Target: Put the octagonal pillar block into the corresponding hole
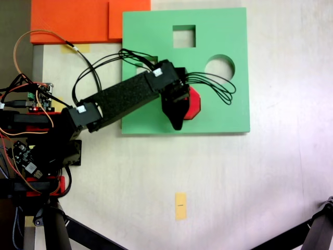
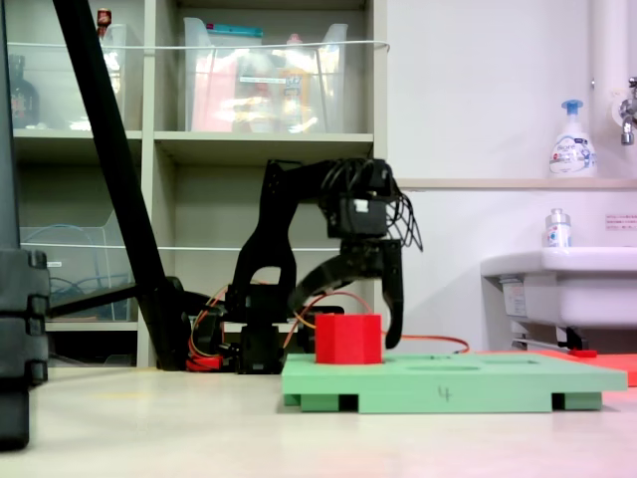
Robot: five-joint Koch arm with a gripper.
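currently the gripper (image 2: 350,324) stands wide apart, its jaws straddling the octagonal pillar block (image 2: 348,339). the red block sits upright on the green board (image 1: 223,112), near the board's lower edge in the top-down fixed view and below the round cutout (image 1: 219,66). whether the fingers touch the block cannot be told.
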